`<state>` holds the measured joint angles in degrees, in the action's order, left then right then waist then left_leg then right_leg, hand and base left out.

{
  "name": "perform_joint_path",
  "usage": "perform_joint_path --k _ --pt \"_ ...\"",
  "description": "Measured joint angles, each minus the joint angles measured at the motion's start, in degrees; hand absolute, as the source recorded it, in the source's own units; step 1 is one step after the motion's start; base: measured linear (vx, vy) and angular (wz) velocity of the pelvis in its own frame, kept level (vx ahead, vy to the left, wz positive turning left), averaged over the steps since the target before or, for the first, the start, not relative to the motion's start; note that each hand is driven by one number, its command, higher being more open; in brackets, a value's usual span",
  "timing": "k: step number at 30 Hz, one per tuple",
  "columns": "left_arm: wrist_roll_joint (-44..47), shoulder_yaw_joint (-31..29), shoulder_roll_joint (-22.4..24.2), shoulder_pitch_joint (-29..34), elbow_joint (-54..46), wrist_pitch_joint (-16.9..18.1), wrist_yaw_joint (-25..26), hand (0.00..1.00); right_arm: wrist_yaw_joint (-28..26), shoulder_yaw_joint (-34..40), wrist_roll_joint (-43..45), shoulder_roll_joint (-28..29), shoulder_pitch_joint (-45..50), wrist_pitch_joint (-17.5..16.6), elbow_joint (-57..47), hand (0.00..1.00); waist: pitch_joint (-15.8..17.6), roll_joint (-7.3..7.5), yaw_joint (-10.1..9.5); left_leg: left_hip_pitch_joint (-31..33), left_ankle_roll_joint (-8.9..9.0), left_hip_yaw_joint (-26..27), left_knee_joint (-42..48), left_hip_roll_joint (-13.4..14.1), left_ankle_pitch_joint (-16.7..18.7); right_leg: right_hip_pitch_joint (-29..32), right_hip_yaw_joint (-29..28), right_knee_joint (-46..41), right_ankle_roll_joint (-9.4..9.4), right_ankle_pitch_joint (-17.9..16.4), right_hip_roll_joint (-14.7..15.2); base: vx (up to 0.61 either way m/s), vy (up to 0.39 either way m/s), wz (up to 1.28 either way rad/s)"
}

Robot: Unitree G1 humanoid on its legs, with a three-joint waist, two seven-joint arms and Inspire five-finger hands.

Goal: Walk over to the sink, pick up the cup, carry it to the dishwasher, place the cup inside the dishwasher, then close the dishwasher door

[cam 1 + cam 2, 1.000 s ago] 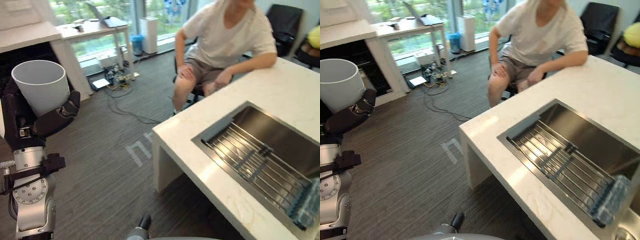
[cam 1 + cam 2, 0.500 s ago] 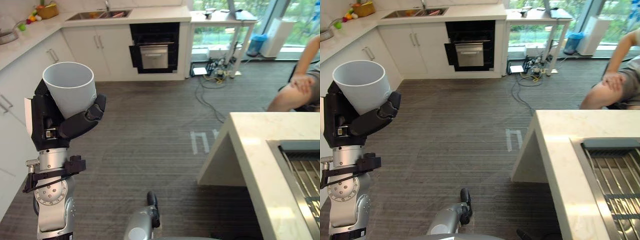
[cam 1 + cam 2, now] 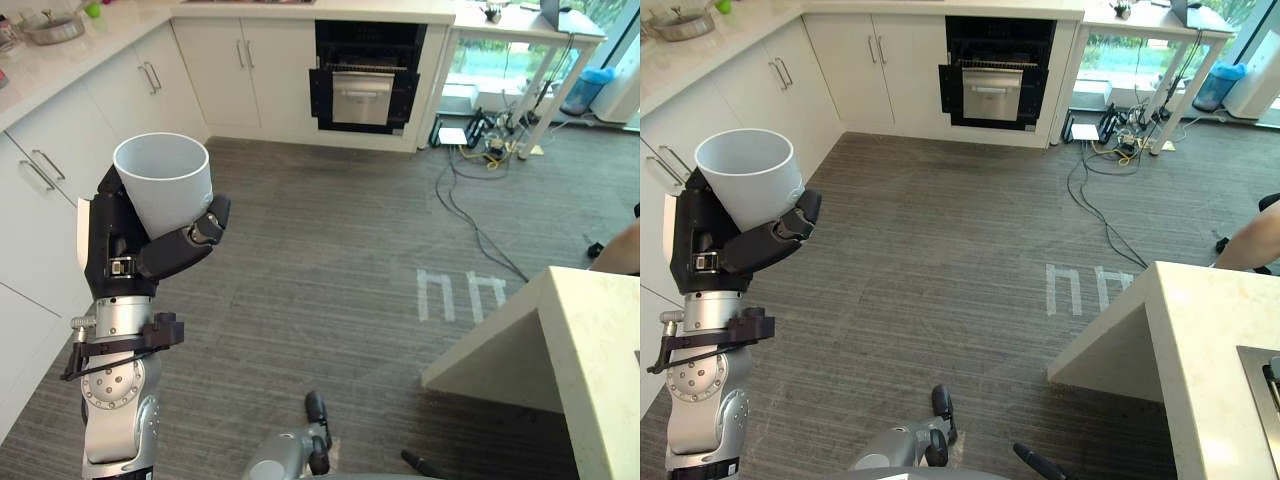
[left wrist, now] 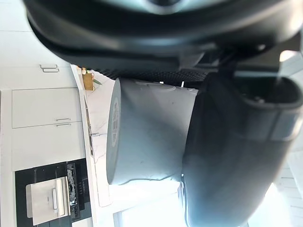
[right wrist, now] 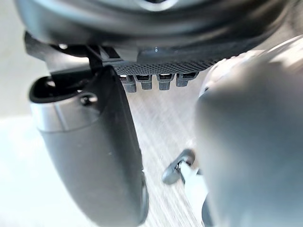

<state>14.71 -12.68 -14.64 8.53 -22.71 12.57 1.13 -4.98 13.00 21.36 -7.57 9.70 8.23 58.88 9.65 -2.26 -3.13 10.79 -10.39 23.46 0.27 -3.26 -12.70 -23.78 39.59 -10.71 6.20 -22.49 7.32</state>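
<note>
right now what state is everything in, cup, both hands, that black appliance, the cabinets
cup: upright, mouth up, looks empty
left hand: curled round the cup
right hand: holds nothing
black appliance: door partly open
cabinet doors: shut

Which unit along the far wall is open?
The black appliance, its silver door tipped outward; the white cabinets beside it are shut.
</note>
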Motion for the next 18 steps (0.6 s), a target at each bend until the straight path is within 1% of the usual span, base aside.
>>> perform_joint_path --k 1,2,3,4,5,6,7,8,9,10,11,12,13,14,15,16,17,18 --pt "0.0 0.7 0.6 0.2 0.1 0.0 -0.2 0.0 -0.3 -0.1 -0.9 -0.3 -0.1 -0.1 0.3 1.0 0.3 -0.09 0.76 0.6 2.01 1.4 1.4 -0.1 2.7 -0.1 -0.1 0.7 -0.17 0.0 -0.3 -0.11 0.086 0.89" --pt "0.0 0.8 1.6 0.9 -0.1 -0.1 -0.7 0.0 -0.2 -0.1 -1.7 -0.3 -0.1 -0.1 0.9 1.0 0.6 1.02 1.42 1.7 1.9 4.1 4.1 0.6 5.7 0.1 0.8 1.0 -0.66 0.1 0.7 -0.09 0.102 0.68" --pt "0.0 0.0 2.6 2.2 -0.6 -0.1 -0.5 0.0 0.0 -0.7 -3.0 -0.5 0.1 -0.1 1.6 1.0 0.5 1.01 -0.01 1.6 0.76 4.5 6.9 1.5 6.5 0.2 0.9 0.9 -0.47 0.2 1.6 0.0 0.075 0.56" --pt "0.0 -1.1 3.1 2.6 -1.1 -0.1 -0.2 0.0 0.4 -1.8 -3.5 -1.0 0.5 0.0 1.7 1.0 0.3 1.22 -0.1 1.4 0.63 5.7 7.5 1.6 6.2 0.2 1.6 0.6 -0.26 0.3 2.2 0.07 0.036 0.23" --pt "0.0 -1.3 3.4 2.8 -1.4 -0.1 -0.1 0.0 0.6 -2.1 -3.5 -1.1 0.5 0.0 1.8 1.0 0.2 1.24 -0.48 1.4 -0.32 5.6 7.1 1.1 6.0 0.3 1.6 0.5 -0.22 0.3 2.5 0.11 0.039 0.25" --pt "0.0 -1.5 3.8 2.9 -1.8 -0.1 -0.1 0.0 0.8 -2.2 -3.4 -1.1 0.4 0.0 1.7 1.0 0.0 1.63 -0.85 1.5 -0.41 5.7 6.5 0.2 6.2 0.7 1.4 0.4 0.58 0.9 3.2 0.11 0.083 0.27" --pt "0.2 -0.8 4.6 2.8 -2.1 0.0 -0.4 0.0 1.2 -2.1 -3.3 -1.1 -0.1 -0.1 1.5 1.0 -0.2 1.58 -0.24 1.8 -1.81 4.6 6.4 -1.1 7.4 1.5 0.4 -2.5 2.28 2.3 4.3 0.13 0.088 0.4" --pt "0.3 -0.2 4.9 2.8 -2.1 0.0 -0.7 0.0 1.4 -2.1 -3.3 -1.2 -0.2 -0.1 1.4 1.0 -0.1 1.8 0.21 1.8 -1.99 3.9 6.3 -1.5 7.6 2.2 -0.1 -4.9 1.91 2.5 5.0 0.14 0.117 0.5" --pt "0.9 1.1 5.0 2.7 -2.1 0.0 -1.4 0.0 1.6 -2.1 -2.8 -1.2 -0.6 -0.2 1.2 1.0 -0.3 1.47 0.53 1.5 -2.13 3.3 6.0 -1.9 7.9 3.9 -1.3 -9.9 1.16 3.0 6.2 0.14 0.138 0.41" --pt "1.1 3.5 4.9 2.4 -2.1 0.0 -2.7 0.0 2.0 -2.0 -1.6 -1.0 -1.0 -0.6 0.6 1.0 -0.3 1.49 0.79 0.4 -2.03 2.1 4.9 -2.4 8.3 7.8 -4.1 -19.8 -1.01 5.5 8.6 0.13 0.137 0.32" --pt "1.1 4.0 4.9 2.3 -2.1 0.0 -2.9 0.0 2.1 -2.0 -1.2 -1.0 -1.0 -0.8 0.3 1.0 -0.3 1.56 0.83 -0.1 -1.96 1.8 4.5 -2.5 8.3 8.6 -4.6 -22.2 -1.56 6.5 9.1 0.14 0.12 0.39" --pt "1.0 6.4 4.6 1.8 -2.0 -0.2 -3.2 0.0 2.3 -1.7 -0.2 -0.9 -1.0 -1.8 -0.5 1.0 -0.1 1.83 1.16 -2.3 -1.69 0.4 2.9 -3.4 8.4 11.8 -7.3 -31.0 -4.59 11.6 11.3 0.16 0.101 0.44" --pt "0.7 8.9 4.2 1.0 -1.8 -0.8 -3.1 0.0 2.4 -0.5 0.7 -0.8 -0.7 -2.9 -1.1 1.0 0.0 2.07 1.79 -5.2 -1.43 -1.4 0.7 -4.4 8.6 15.4 -11.4 -40.1 -7.32 15.7 12.8 0.17 0.092 0.57" --pt "0.2 10.3 4.1 0.4 -1.2 -1.0 -3.0 0.0 2.4 0.3 1.4 -0.6 -0.5 -3.4 -1.1 1.0 0.1 1.93 2.29 -6.6 -1.0 -2.8 -0.3 -4.8 8.4 17.2 -13.7 -43.3 -6.76 15.0 12.3 0.16 0.07 0.89" --pt "-0.3 13.2 4.4 -1.6 1.3 -1.2 -2.8 0.0 2.6 1.6 2.0 -0.3 -0.1 -4.4 -1.0 1.0 0.2 0.38 3.52 -9.2 1.17 -5.9 -3.2 -4.9 9.0 21.4 -18.7 -46.4 -5.92 13.0 8.1 0.11 0.038 0.95" --pt "-0.3 14.2 4.6 -2.7 2.9 -1.3 -2.8 0.0 2.8 2.8 2.3 0.3 -0.1 -4.7 -0.8 1.0 0.1 0.56 4.47 -10.0 5.31 -6.1 -3.3 -5.0 12.0 23.9 -21.2 -46.2 -6.0 12.3 6.2 0.19 0.014 1.13" --pt "-0.3 14.7 4.3 -4.1 4.2 -1.8 -2.8 0.0 2.8 3.8 2.7 1.9 0.0 -5.2 -0.3 1.0 0.2 4.07 5.37 -7.8 2.74 -5.7 7.1 -5.5 16.5 27.5 -24.3 -45.3 -5.42 10.9 8.3 0.23 -0.049 0.8" --pt "-0.2 16.1 4.3 -5.7 5.1 -1.9 -2.2 0.0 1.6 4.8 3.4 3.0 1.1 -6.7 -0.2 1.0 0.7 3.2 5.27 -4.1 2.11 -12.1 25.6 0.1 26.2 31.9 -26.9 -41.7 -3.61 8.8 8.2 0.23 -0.036 0.49"
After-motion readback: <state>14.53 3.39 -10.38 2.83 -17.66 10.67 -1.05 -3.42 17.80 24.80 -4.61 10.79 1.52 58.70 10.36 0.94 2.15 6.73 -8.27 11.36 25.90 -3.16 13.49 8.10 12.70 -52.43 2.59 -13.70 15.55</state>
